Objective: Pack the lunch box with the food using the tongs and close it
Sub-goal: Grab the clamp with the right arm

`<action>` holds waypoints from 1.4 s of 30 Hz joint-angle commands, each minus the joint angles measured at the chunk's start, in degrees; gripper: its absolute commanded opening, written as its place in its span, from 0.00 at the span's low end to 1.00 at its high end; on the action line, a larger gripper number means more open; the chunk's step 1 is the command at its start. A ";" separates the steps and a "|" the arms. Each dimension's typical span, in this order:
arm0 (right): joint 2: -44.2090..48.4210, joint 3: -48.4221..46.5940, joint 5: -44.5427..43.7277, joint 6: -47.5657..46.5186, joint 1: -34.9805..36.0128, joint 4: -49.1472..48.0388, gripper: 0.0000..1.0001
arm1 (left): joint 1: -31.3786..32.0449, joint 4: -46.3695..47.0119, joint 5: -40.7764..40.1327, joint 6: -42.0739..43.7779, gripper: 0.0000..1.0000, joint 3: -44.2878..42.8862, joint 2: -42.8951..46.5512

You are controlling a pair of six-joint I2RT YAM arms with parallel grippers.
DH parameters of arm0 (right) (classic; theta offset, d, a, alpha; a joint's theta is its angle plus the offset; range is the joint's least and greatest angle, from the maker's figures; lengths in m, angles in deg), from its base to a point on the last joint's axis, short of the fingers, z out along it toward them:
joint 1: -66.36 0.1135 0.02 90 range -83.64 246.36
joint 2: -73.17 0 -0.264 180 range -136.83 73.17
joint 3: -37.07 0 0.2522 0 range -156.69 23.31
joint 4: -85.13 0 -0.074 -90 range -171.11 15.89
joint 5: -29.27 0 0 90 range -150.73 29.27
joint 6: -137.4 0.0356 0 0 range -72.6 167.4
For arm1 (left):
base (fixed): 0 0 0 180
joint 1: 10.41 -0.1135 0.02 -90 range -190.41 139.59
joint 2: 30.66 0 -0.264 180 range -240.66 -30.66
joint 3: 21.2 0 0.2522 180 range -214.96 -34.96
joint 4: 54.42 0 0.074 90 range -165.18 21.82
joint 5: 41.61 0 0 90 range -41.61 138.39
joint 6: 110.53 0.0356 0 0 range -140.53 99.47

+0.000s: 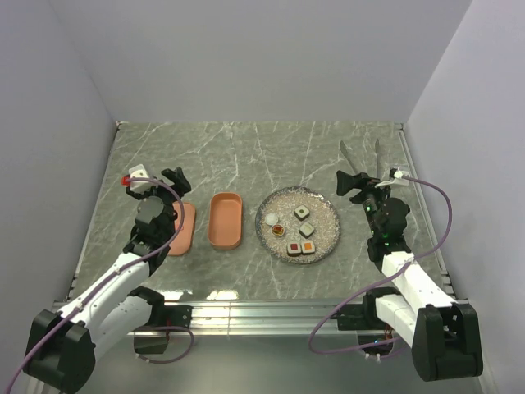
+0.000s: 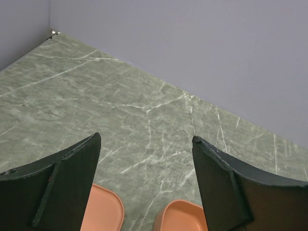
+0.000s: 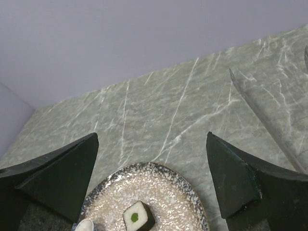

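Observation:
The salmon-orange lunch box (image 1: pixel 225 220) lies open and empty left of centre, with its lid (image 1: pixel 185 228) flat on the table beside it. Several pieces of food (image 1: pixel 300 231) sit on a round speckled plate (image 1: pixel 324 215). The tongs (image 1: pixel 348 158) lie at the back right, their arms spread toward the far wall. My left gripper (image 1: pixel 160 185) hovers open above the lid's far end; its wrist view shows the lid (image 2: pixel 101 211) and the lunch box (image 2: pixel 185 219) below my left gripper (image 2: pixel 147 139). My right gripper (image 1: pixel 367 185) stands open over the tongs' near end. In its wrist view my right gripper (image 3: pixel 151 137) frames the plate (image 3: pixel 159 187), one food piece (image 3: pixel 137 216) and a tong arm (image 3: pixel 260 110).
Grey walls close the marble table on the left, back and right. A metal rail (image 1: pixel 262 312) runs along the near edge between the arm bases. Purple cables (image 1: pixel 435 205) loop from both arms.

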 commanded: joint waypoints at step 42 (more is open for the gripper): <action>-43.46 -46.84 -11.83 -3.66 -11.88 51.34 1.00 | -0.16 -9.46 7.41 -1.89 1.00 -4.62 4.60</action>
